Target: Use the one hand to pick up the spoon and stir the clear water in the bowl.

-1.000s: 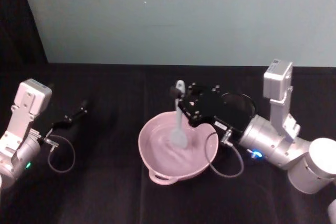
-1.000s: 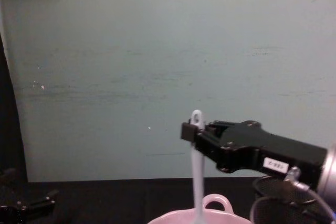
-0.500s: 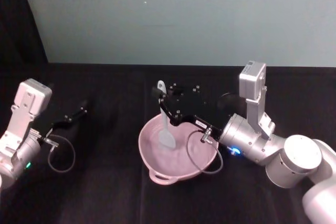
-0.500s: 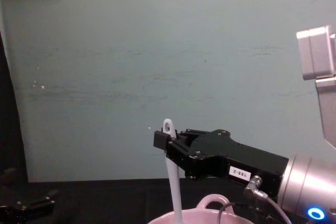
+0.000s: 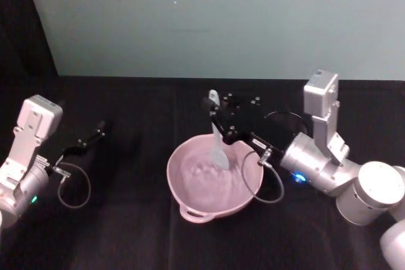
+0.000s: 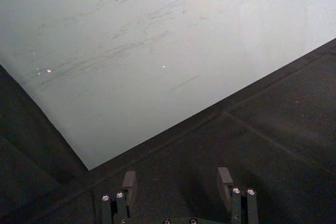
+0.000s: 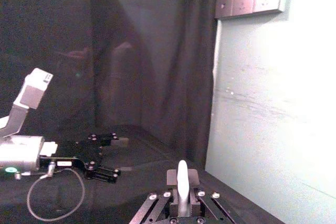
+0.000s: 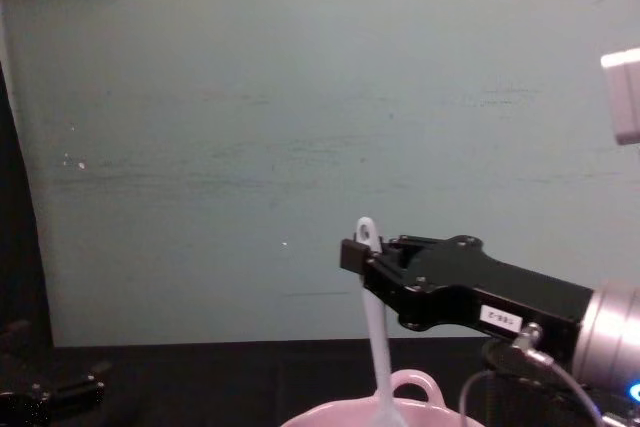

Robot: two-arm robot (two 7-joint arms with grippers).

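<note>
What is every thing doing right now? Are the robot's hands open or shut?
bowl, upright on the table.
spoon, nearly upright, blade down inside the bowl.
right gripper, shut on the spoon's handle, above the bowl's far side.
left gripper, open, holding nothing, parked at the left.
black mesh cup, standing behind the right gripper, partly hidden.

Cannot see the blade of the spoon (image 8: 374,337) in the chest view, sunk behind the rim of the bowl (image 8: 330,417) at six o'clock, with all but that rim and the loop handle cut off by the bottom edge; cannot tell water from bowl floor in the head view. Cannot see the mesh cup (image 5: 288,123) from six to nine o'clock, covered there by the right gripper (image 5: 215,113), whose fingers also hide the pinched stretch of spoon. Cannot follow the left gripper (image 6: 177,182) below its two fingers in the left wrist view, cut off at six o'clock.
</note>
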